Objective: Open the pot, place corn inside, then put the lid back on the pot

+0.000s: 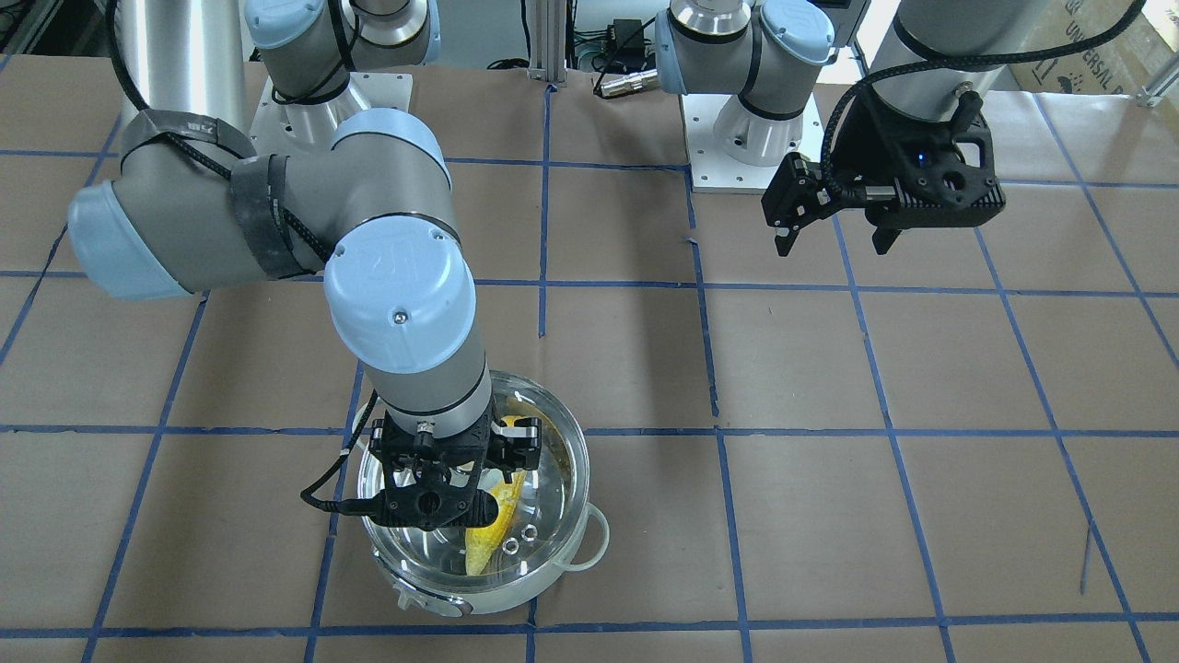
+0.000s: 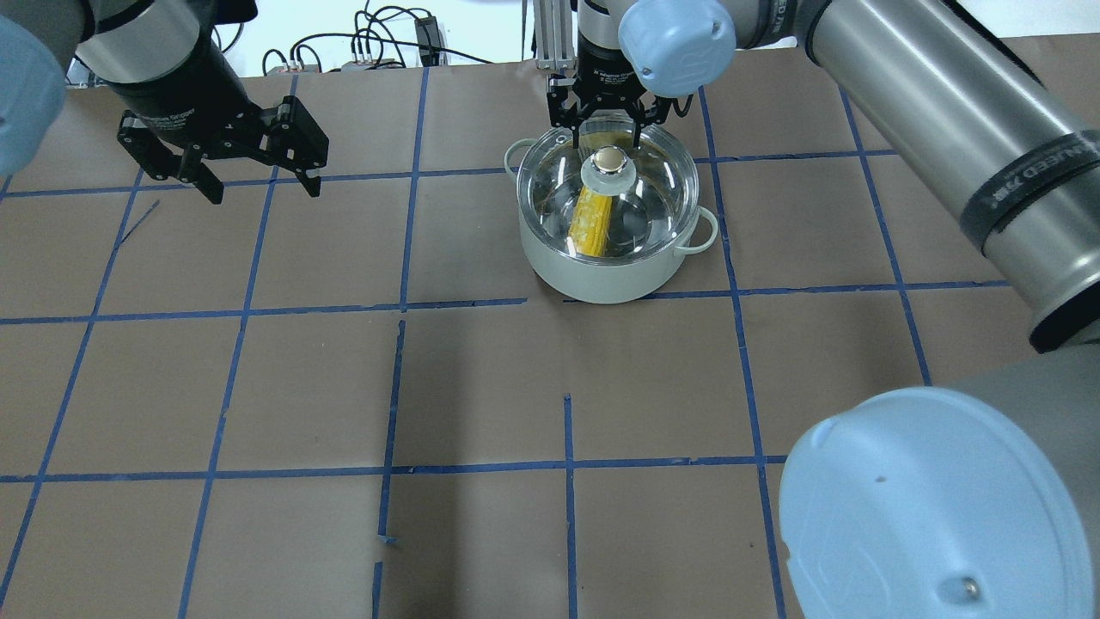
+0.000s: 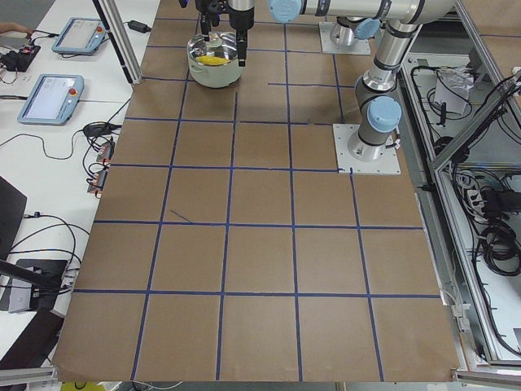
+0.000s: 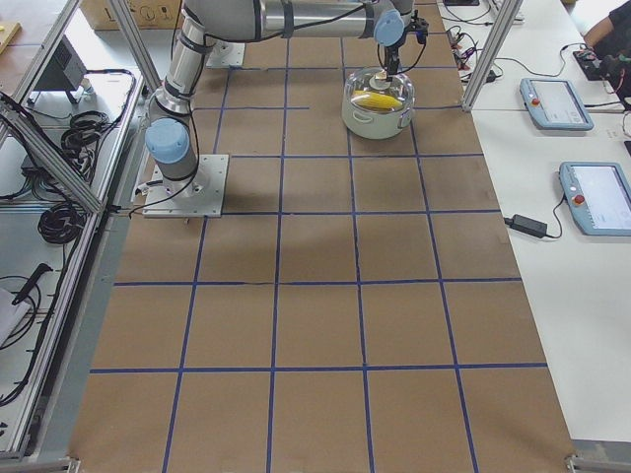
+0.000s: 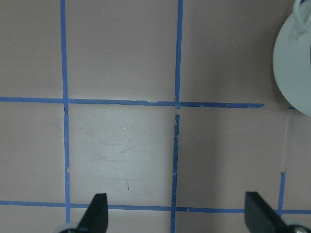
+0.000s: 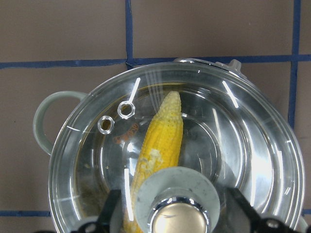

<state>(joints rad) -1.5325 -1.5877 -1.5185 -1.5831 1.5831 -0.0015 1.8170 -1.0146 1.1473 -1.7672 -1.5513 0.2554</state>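
Right claw (image 2: 606, 142), spread, straddles the lid (image 2: 649, 198) knob; corn (image 2: 591, 222) lies inside the pot (image 2: 601, 277). Left claw (image 2: 262, 191) gapes at nine o'clock.

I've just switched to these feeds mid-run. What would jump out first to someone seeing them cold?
The yellow corn lies inside the pot under the clear glass lid, at the far centre of the table. The right end effector hangs open just above, straddling the lid's knob. The left end effector hovers open above the table, well away from the pot.
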